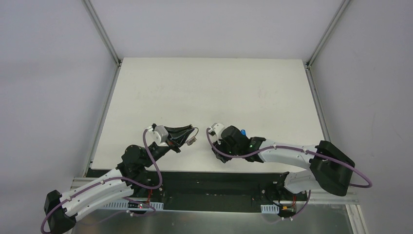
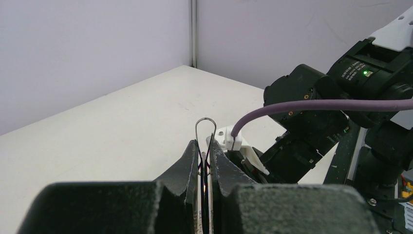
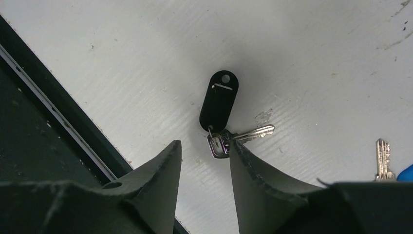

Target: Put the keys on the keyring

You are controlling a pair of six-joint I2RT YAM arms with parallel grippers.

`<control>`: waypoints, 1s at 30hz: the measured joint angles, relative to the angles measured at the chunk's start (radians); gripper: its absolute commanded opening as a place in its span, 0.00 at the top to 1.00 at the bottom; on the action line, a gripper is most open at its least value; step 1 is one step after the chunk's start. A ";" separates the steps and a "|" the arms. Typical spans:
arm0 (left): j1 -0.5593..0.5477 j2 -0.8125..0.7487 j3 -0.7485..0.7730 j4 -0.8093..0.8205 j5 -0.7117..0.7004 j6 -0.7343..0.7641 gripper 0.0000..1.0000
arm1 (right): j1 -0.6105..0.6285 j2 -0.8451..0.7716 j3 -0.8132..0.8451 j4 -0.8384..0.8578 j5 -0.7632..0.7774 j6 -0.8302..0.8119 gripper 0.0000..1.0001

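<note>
My left gripper [image 2: 205, 147] is shut on the keyring [image 2: 205, 127], a thin silver wire loop that sticks up past the fingertips. From the top view the keyring [image 1: 195, 131] points toward the right arm, with a small metal piece [image 1: 191, 141] hanging from it. In the right wrist view a silver key [image 3: 246, 135] with a black oval plastic tag [image 3: 219, 100] lies flat on the table. My right gripper [image 3: 205, 145] hangs open just above it, the right finger's tip at the key's head. A second key [image 3: 383, 160] with a blue head [image 3: 407, 173] lies further right.
The white table [image 1: 209, 87] ends at a dark front rail [image 3: 44, 105] close to the left of the right gripper. The two wrists face each other closely near the table's front edge. Grey walls surround the table.
</note>
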State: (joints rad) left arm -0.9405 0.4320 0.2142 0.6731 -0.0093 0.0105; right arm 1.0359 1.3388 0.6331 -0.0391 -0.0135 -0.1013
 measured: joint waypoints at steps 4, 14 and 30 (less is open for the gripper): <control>0.000 0.000 0.000 -0.001 0.000 0.000 1.00 | 0.000 0.023 0.000 0.000 -0.013 -0.029 0.58; 0.000 0.011 0.000 -0.001 0.000 0.000 1.00 | 0.000 0.055 0.000 0.006 -0.010 -0.053 0.67; 0.000 0.019 0.000 -0.002 0.000 0.001 1.00 | -0.004 0.063 0.001 0.013 -0.006 -0.059 0.78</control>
State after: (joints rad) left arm -0.9405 0.4507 0.2142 0.6712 -0.0097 0.0113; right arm 1.0317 1.4014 0.6338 -0.0265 -0.0196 -0.1604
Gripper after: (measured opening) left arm 0.036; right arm 0.223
